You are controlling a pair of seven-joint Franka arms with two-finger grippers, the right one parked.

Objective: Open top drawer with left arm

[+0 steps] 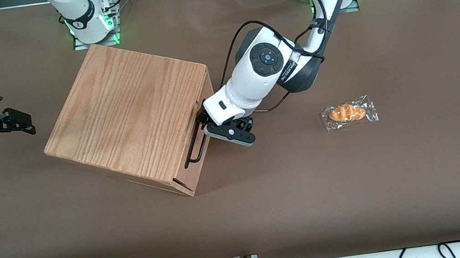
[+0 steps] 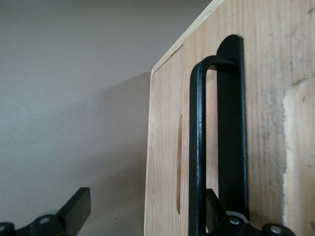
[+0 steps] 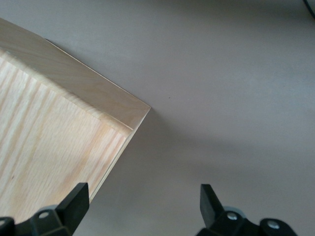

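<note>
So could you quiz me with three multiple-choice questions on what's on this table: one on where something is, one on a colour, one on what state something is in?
1. Where is the left arm's gripper?
A. at the drawer's handle
B. over the wrapped pastry
C. on top of the wooden box

2. What colour is the handle?
A. silver
B. black
C. red

3. How does the top drawer stand?
A. pulled fully out
B. lifted off the table
C. at most barely out of the box

Answers:
1 A: in the wrist view one finger sits inside the bar's loop and the other outside it.
2 B: the bar shows black against the light wood.
3 C: its front lies close against the box's side.
</note>
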